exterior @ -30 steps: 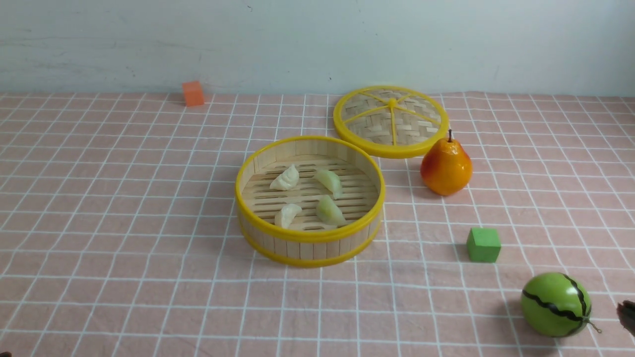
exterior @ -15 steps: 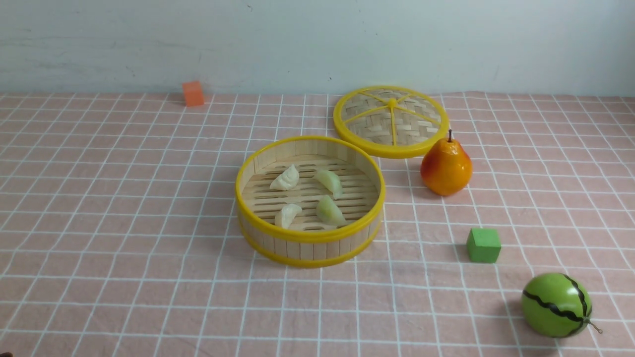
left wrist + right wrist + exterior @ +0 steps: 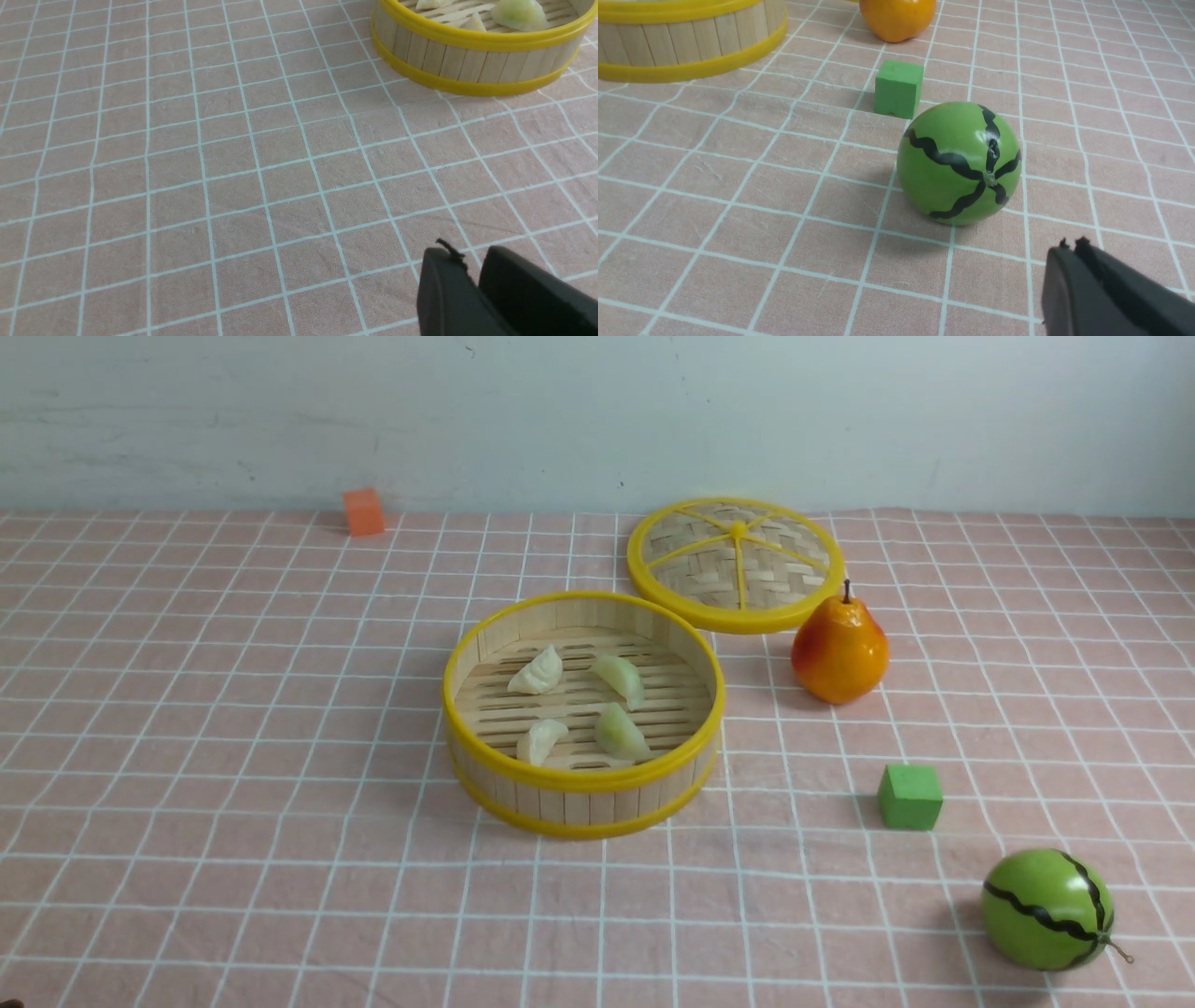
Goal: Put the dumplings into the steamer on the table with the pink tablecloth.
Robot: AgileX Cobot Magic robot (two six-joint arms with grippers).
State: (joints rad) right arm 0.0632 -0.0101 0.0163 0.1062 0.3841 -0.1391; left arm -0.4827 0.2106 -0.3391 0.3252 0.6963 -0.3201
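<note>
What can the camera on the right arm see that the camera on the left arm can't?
Only the right wrist view shows the toy watermelon, the green block, the bottom of the pear and the right hand, shut and empty. Only the left wrist view shows the dumplings inside the steamer and the left hand, holding nothing. Both show the steamer wall and the pink tablecloth.
</note>
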